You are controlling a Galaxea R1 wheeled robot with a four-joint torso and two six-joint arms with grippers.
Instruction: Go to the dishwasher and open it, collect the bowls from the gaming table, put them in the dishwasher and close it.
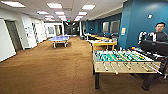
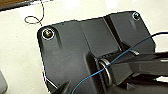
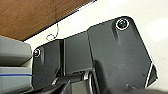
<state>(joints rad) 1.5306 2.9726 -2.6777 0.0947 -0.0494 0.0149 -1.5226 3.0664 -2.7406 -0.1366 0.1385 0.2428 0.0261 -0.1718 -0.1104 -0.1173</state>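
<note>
- Gaming table (image 1: 103, 42), yellow-sided, long axis running away, lies ahead right beyond the foosball table (image 1: 123, 61).
- Dishwasher, bowls: can't make out.
- Claw state, both arms: cannot tell.

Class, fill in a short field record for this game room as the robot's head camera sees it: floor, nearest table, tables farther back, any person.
floor: brown carpet
nearest table: green-field football table with rods, at right
behind it: long yellow-sided table
far back: blue table-tennis table
right wall: dark blue
person: standing behind the football table
</note>
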